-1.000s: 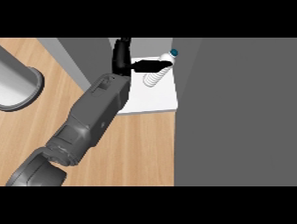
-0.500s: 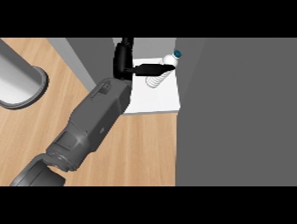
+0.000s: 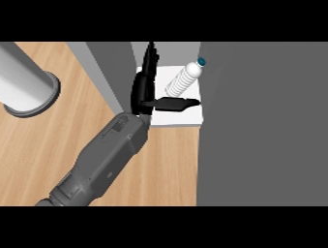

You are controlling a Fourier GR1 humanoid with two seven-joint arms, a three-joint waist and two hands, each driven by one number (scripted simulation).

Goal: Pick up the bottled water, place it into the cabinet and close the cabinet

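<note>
The bottled water point(image 3: 183, 79), white and ribbed with a teal cap, lies tilted on the white cabinet shelf point(image 3: 186, 117), its cap pointing to the far right. My left hand point(image 3: 143, 92) reaches into the cabinet just left of the bottle. Its fingers are straight and point away from me, and the thumb sticks out to the right just below the bottle's base. The hand is open and holds nothing. The grey forearm comes in from the lower left. My right hand does not show.
A broad dark grey cabinet panel point(image 3: 274, 126) fills the right side, right beside the shelf. A grey cabinet wall point(image 3: 109, 72) borders the shelf on the left. A large grey cylinder point(image 3: 16, 82) stands on the wooden counter point(image 3: 23, 160) at the left.
The thumb was across the bottle earlier; now the hand has moved back, and the bottle lies free on the shelf. The view has shifted a little.
</note>
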